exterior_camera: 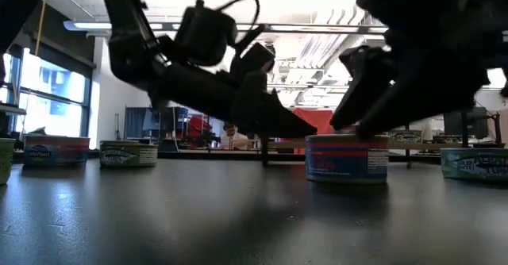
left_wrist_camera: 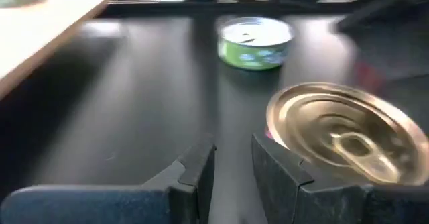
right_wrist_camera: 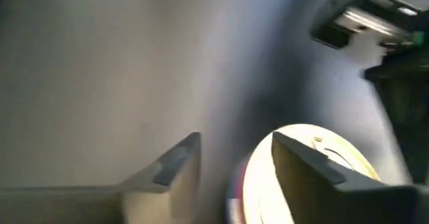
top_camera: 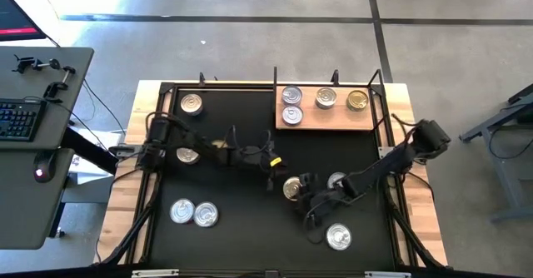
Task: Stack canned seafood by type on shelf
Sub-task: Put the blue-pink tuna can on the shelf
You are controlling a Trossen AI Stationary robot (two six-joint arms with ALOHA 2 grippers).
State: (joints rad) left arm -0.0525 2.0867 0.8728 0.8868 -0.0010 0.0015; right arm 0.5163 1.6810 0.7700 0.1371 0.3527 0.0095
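Looking down, the left hand (top_camera: 272, 163) and right hand (top_camera: 304, 191) flanked a gold-topped tin (top_camera: 291, 188) mid-counter (top_camera: 241, 228); the shelf (top_camera: 333, 120) at one o'clock carried four tins. Wrist views showed the left fingers (left_wrist_camera: 194, 174) narrowly parted, empty, and the right fingers (right_wrist_camera: 301, 163) spread beside that tin.

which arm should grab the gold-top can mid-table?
Probably right. The right gripper sits open beside the gold-topped can, one finger already over its lid in the right wrist view. The left gripper is nearly closed and a bit short of it.
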